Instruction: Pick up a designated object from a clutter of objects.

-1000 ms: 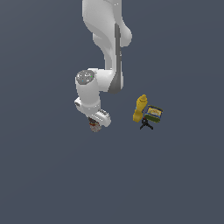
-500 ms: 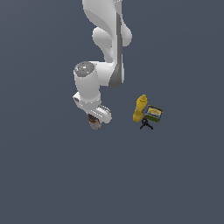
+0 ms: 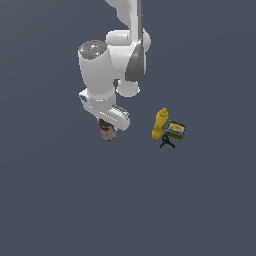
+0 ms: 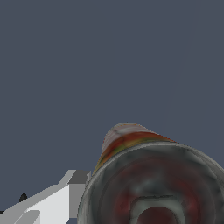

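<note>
Pincer (image 3: pixel 107 131) is gripping the red-and-white can (image 3: pixel 108 133), carrying it clear of the yellow bottle (image 3: pixel 159 123); lifting seems underway, needing a steady hold.

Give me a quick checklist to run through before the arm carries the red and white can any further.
1. Right object at the tool: ok. The red-and-white can sits under the tool, not the yellow bottle or the blue-green box.
2. Can close in the wrist view: ok, its end fills the near frame.
3. Finger contact on both sides: cannot tell, only one white finger shows.
4. Can clear of the floor: cannot tell from the exterior view.
5. Clutter apart from the can: ok. Bottle, box and small black tool lie toward the exterior view's right.
</note>
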Tool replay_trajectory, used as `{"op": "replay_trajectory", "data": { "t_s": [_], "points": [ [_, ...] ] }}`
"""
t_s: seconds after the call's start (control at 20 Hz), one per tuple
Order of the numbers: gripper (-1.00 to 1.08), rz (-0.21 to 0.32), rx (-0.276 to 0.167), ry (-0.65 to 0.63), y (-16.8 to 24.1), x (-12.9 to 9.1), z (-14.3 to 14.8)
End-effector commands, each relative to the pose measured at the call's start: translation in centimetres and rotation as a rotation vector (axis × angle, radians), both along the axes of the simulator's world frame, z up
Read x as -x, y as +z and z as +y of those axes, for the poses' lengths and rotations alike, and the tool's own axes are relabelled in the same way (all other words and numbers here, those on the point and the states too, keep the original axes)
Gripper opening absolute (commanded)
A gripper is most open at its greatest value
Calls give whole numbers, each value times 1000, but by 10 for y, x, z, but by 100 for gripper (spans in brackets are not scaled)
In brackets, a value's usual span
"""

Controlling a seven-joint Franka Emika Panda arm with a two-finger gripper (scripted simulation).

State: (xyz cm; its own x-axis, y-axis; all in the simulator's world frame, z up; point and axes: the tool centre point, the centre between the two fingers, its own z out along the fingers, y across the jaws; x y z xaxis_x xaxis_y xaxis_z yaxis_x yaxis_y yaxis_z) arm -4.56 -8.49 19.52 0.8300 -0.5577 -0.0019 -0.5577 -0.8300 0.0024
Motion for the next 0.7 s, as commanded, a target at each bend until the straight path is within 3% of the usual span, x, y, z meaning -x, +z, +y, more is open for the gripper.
{"op": "replay_trajectory", "data": {
  "t_s": [0.0, 0.65],
  "points": [
    [-100, -3, 1, 0, 27, -3, 2],
    [-100, -3, 1, 0, 154, -17, 16]
  ]
}}
